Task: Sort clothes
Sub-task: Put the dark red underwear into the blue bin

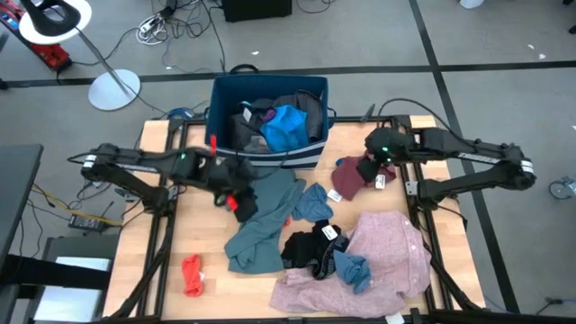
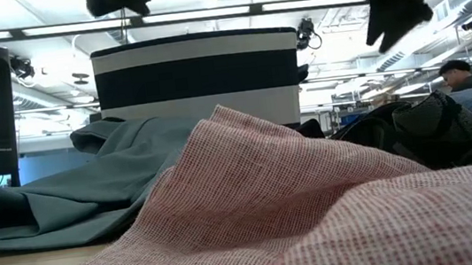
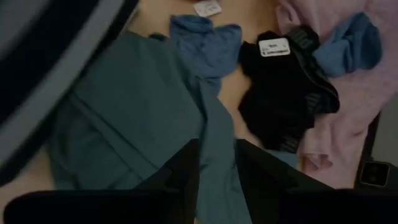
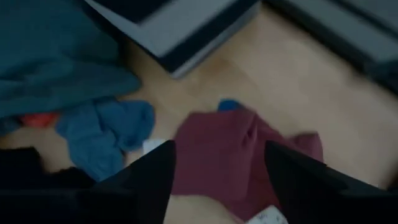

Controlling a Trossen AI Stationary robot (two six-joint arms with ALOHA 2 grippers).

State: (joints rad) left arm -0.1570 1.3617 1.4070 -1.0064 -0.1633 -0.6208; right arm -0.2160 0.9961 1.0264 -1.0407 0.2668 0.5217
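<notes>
The left gripper (image 3: 216, 171) has its fingers (image 3: 185, 168) released with a narrow gap between them, and nothing is held. It hangs over the teal-grey garment (image 1: 261, 219), which lies spread on the worktop (image 1: 202, 238) in front of the bin (image 1: 268, 99). The right gripper (image 4: 217, 180) has its fingers (image 4: 155, 171) spread wide and empty, above the maroon piece (image 4: 233, 152). In the high view this maroon piece (image 1: 353, 175) lies on the worktop near the right front corner of the bin.

Between the two grippers a small blue piece (image 1: 314, 202) lies just beside the teal-grey garment. Nearer the front edge, a black piece (image 1: 310, 247) with a white label rests partly on the large pink shirt (image 1: 382, 261), and another blue piece (image 1: 353, 268) lies on that shirt. A small red piece (image 1: 192, 274) lies apart, near the front left of the worktop. In the bin there are dark grey clothes and a bright blue piece (image 1: 286, 128).
</notes>
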